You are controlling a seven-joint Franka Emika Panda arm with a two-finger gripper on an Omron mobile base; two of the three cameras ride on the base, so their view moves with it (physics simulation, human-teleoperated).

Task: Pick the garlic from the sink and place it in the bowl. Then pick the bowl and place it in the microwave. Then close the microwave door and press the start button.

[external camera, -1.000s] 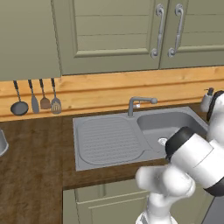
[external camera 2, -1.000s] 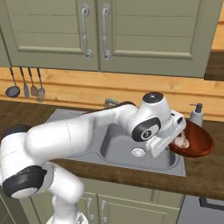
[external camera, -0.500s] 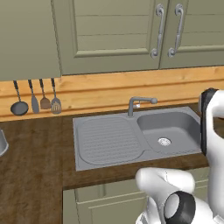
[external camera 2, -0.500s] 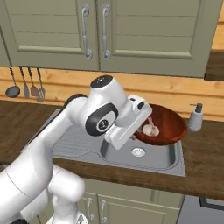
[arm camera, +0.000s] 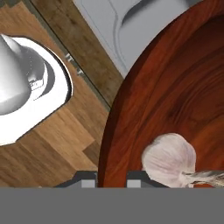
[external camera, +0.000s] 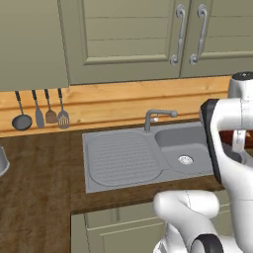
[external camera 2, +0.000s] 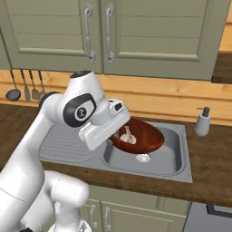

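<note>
My gripper [external camera 2: 116, 135] is shut on the near rim of the dark reddish-brown bowl [external camera 2: 141, 136] and holds it tilted in the air over the basin of the grey sink [external camera 2: 168, 159]. The garlic [external camera 2: 128, 135], a small whitish bulb, lies inside the bowl close to the fingers. In the hand view the bowl [arm camera: 179, 87] takes up the right side, the garlic [arm camera: 169, 159] rests low in it, and the gripper [arm camera: 111, 178] pinches the rim. A sliver of the bowl [external camera: 230, 139] peeks out behind my arm. The microwave and its door are out of view.
A curved faucet [external camera: 157, 116] stands behind the sink [external camera: 123, 158]. A soap dispenser [external camera 2: 202, 121] sits on the counter to the right. Utensils [external camera: 40, 111] hang on the wooden back wall. Sage-green cabinet doors [external camera 2: 97, 31] hang overhead.
The gripper has carried the bowl with the garlic from the counter right of the sink leftward, to above the basin. The arm has swung up and left with it.
</note>
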